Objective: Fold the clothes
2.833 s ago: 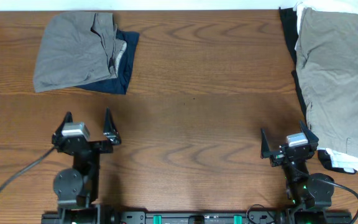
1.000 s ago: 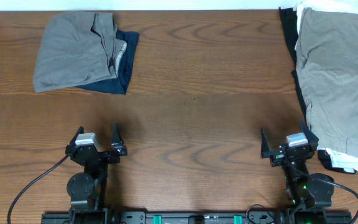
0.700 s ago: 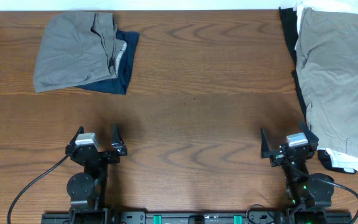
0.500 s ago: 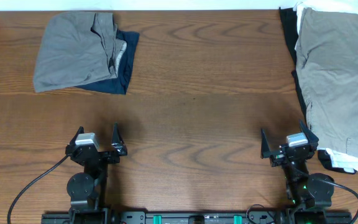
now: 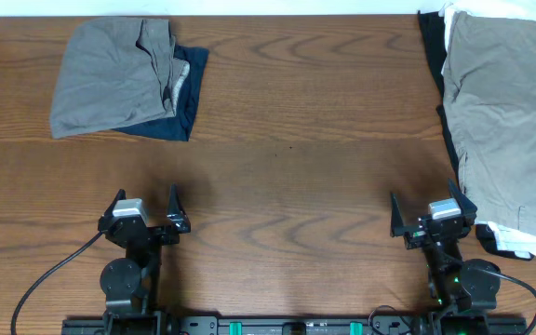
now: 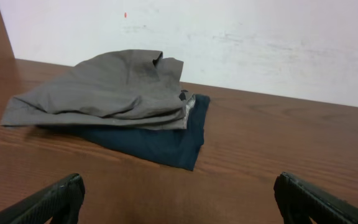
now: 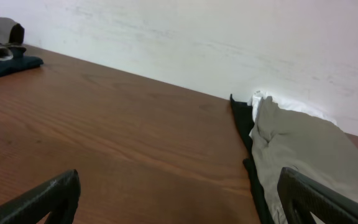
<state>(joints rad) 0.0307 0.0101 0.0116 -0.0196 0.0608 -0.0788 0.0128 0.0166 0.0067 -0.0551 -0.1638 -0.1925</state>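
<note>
Khaki pile (image 5: pixel 505 112) shows overhead, not in L wrist view; L pincer (image 5: pixel 145 201), R pincer (image 5: pixel 424 203) both apart.

Brown wooden table (image 5: pixel 287 177) (grain showing), white wall (image 6: pixel 260 43)

Far left: folded grey garment (image 5: pixel 110 79) lying on a folded navy garment (image 5: pixel 186 110). Far right: unfolded tan garment (image 5: pixel 505 112) spread over a black garment (image 5: pixel 432 46) and a white garment (image 5: pixel 496 11).

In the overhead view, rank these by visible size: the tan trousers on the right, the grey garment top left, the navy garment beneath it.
1. tan trousers
2. grey garment
3. navy garment, mostly covered, only its edge shows
</note>
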